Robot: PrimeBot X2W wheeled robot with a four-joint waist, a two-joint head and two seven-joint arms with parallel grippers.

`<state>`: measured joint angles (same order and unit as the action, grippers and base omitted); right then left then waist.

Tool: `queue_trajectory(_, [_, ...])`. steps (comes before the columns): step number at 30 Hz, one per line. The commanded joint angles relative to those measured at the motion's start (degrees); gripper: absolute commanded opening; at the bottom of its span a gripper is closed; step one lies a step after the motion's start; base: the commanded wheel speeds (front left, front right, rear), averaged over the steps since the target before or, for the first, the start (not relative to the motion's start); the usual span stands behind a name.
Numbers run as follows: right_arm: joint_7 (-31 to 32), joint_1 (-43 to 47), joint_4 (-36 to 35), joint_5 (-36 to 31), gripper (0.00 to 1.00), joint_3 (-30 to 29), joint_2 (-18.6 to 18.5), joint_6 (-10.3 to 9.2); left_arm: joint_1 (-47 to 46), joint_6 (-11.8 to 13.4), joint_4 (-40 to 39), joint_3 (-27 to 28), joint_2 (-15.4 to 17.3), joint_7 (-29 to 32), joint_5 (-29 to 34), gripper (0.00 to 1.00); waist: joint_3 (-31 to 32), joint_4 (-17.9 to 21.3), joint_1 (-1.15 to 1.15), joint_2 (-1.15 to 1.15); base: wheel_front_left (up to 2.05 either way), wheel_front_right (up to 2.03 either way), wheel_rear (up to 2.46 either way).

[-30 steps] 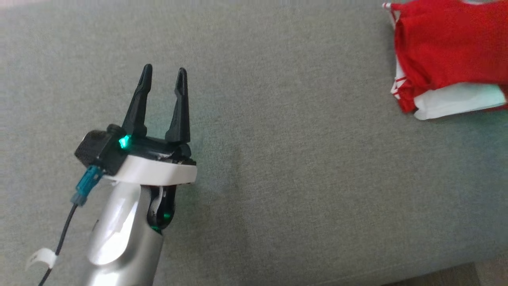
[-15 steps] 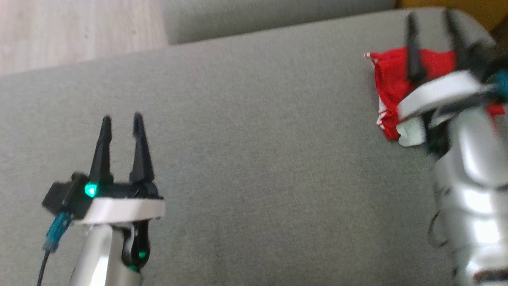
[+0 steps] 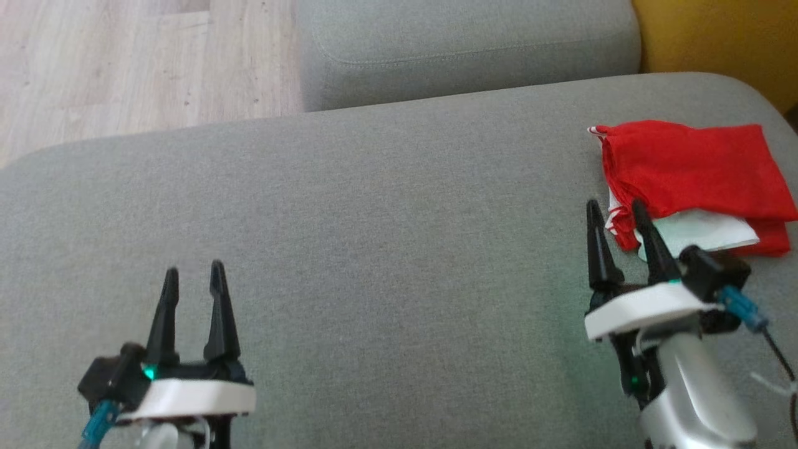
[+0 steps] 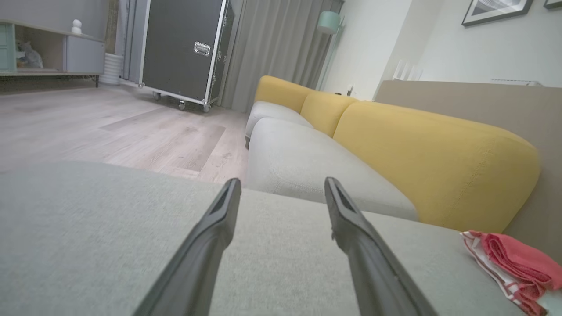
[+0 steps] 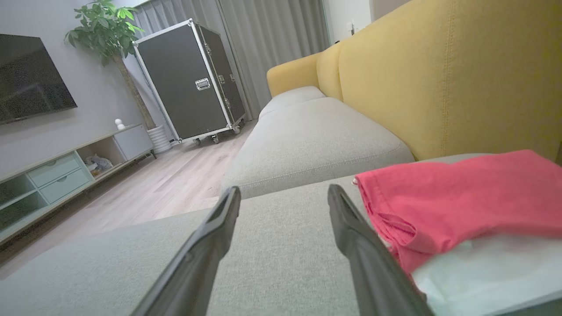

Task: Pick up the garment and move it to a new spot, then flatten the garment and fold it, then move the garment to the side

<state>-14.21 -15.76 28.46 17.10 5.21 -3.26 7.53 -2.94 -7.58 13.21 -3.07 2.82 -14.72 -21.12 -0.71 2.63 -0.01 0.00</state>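
Observation:
The garment [image 3: 692, 174] is a red cloth with white trim and a white layer, folded into a compact stack at the right end of the grey sofa seat [image 3: 386, 237]. It shows at the lower right in the left wrist view [image 4: 513, 267] and to the right in the right wrist view [image 5: 452, 202]. My right gripper [image 3: 614, 209] stands open just left of the stack's near corner, fingers empty. Far over at the lower left, my left gripper [image 3: 192, 273] is open above bare cushion with nothing between its fingers.
A second grey seat cushion [image 3: 467, 50] lies beyond the first. The yellow backrest [image 3: 717, 43] rises on the right behind the garment. Wooden floor [image 3: 124, 68] lies past the seat's far left edge. A black wheeled case [image 5: 193, 83] and a low cabinet [image 5: 66, 171] stand farther off.
The head camera has tilted up, bringing the far cushion, floor and backrest into view. My right arm has come in and now sits lower, left of the garment. The garment lies as before.

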Motion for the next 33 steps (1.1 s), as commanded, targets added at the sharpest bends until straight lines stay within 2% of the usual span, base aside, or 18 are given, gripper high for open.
queue_trajectory(1, [-0.8, -0.9, -2.8, 0.5, 1.00, 1.4, 0.4, -0.04, -1.1, 0.1, -1.0, 2.5, 0.1, -0.3, 0.3, 1.00, 0.1, -0.1, 0.01, 0.00, 0.00, 0.00, 0.00])
queue_trajectory(8, [-0.8, 2.7, -5.1, -0.8, 1.00, 1.7, 0.4, -0.04, -0.3, 0.1, -0.6, 2.4, 0.1, -0.3, 0.4, 1.00, 0.3, -0.4, 0.01, 0.00, 0.00, 0.00, 0.00])
queue_trajectory(25, [-0.8, 2.4, -5.4, -0.8, 1.00, 2.6, 0.4, -0.04, -0.4, 0.1, -0.7, 4.7, 0.1, -0.3, -2.0, 1.00, 0.3, 0.2, 0.01, 0.00, 0.00, 0.00, 0.00])
queue_trajectory(26, [0.0, 4.5, -3.7, -0.5, 0.00, 1.2, 0.1, 0.00, 1.3, 0.0, 1.0, 2.9, -0.1, 0.0, -2.1, 0.00, 0.3, 0.2, 0.01, 0.00, 0.00, 0.00, 0.00])
queue_trajectory(33, [0.5, 5.9, -1.5, 1.1, 0.00, 1.1, 0.1, 0.00, 2.0, 0.0, 3.8, 3.0, -0.2, 0.5, -3.5, 0.00, 0.3, 0.2, 0.01, 0.00, 0.00, 0.00, 0.00])
